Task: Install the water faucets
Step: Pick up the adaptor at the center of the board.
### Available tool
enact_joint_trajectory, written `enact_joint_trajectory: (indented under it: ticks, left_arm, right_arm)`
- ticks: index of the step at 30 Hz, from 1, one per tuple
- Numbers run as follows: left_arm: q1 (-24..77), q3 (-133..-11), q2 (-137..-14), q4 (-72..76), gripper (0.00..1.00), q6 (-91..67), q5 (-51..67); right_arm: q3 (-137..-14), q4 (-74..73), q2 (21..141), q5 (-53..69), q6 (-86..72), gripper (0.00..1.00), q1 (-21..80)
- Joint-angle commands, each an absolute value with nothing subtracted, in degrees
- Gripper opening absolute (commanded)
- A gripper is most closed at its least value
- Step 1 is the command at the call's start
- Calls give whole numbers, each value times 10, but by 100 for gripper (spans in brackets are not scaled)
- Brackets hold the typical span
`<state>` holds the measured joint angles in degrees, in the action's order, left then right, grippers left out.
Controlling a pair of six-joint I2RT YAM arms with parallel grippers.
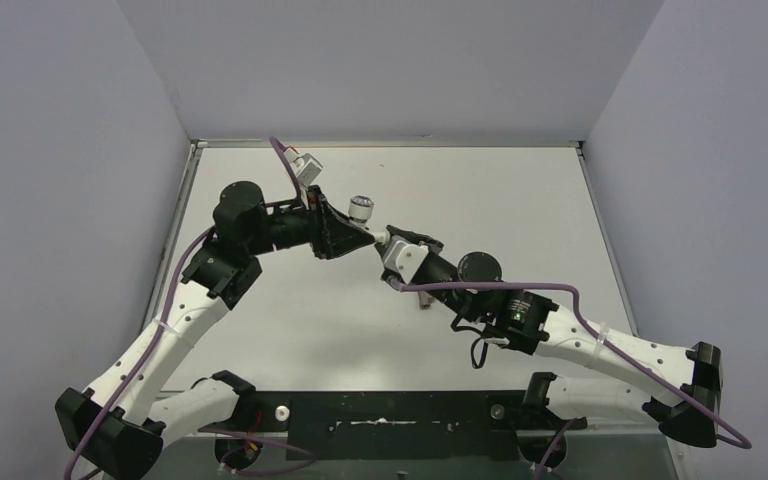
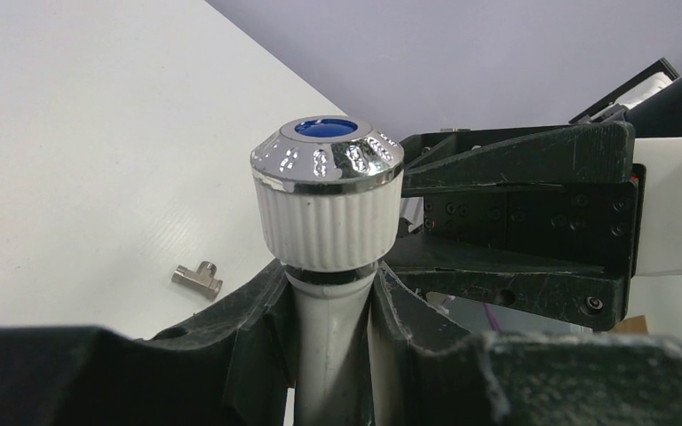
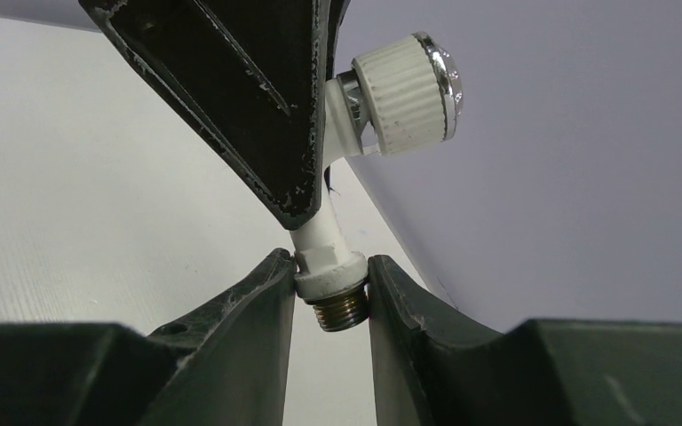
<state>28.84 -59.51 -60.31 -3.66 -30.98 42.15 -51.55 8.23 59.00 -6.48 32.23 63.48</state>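
Gripped by both closed grippers, left gripper (image 2: 329, 355) and right gripper (image 3: 331, 293), the faucet (image 2: 327, 209) is being handed over; the metal fitting (image 2: 198, 279) must be fetched next.

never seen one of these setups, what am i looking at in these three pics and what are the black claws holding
Two robot arms sit bolted to a white table. One picture looks down from above; the other two come from small cameras on each wrist. Each arm ends in a two-finger pincer. The left pincer and the right pincer are both shut on the same white faucet, the left one just below its chrome knob, the right one at its threaded end. A small metal fitting lies loose on the table.
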Motion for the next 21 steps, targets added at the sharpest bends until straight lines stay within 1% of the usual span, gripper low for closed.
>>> enact_joint_trajectory:
  ticks: [1, 3, 4, 7, 9, 11, 13, 15, 17, 19, 21]
  left_arm:
    - [289, -631, -608, -25, 0, -287, 427]
    - [288, -638, -609, -44, 0, -270, 417]
    - [288, -642, -609, -55, 0, -258, 407]
    - [283, -653, -606, -82, 0, -233, 379]
    - [272, -658, -603, -104, 0, -220, 357]
    - [249, -657, -600, -119, 0, -214, 340]
    - [226, -652, -596, -134, 0, -208, 322]
    - [215, -652, -592, -159, 0, -198, 285]
    - [210, -651, -588, -175, 0, -190, 265]
    - [210, -648, -585, -179, 0, -189, 258]
    - [210, -642, -583, -176, 0, -192, 257]
  right_arm:
    - [-544, 92, 578, -59, 289, 19, 642]
    - [-538, 83, 566, -61, 271, 35, 642]
    - [-534, 77, 558, -64, 257, 41, 642]
    - [-520, 62, 533, -72, 217, 52, 642]
    - [-508, 55, 511, -85, 187, 55, 642]
    - [-491, 53, 487, -112, 142, 56, 642]
    - [-471, 53, 469, -176, 79, 56, 642]
    - [-464, 20, 464, -255, -3, 57, 641]
    - [-478, -66, 481, -312, -104, 59, 637]
    - [-505, -157, 519, -344, -184, 64, 624]
    - [-525, -229, 563, -324, -252, 67, 583]
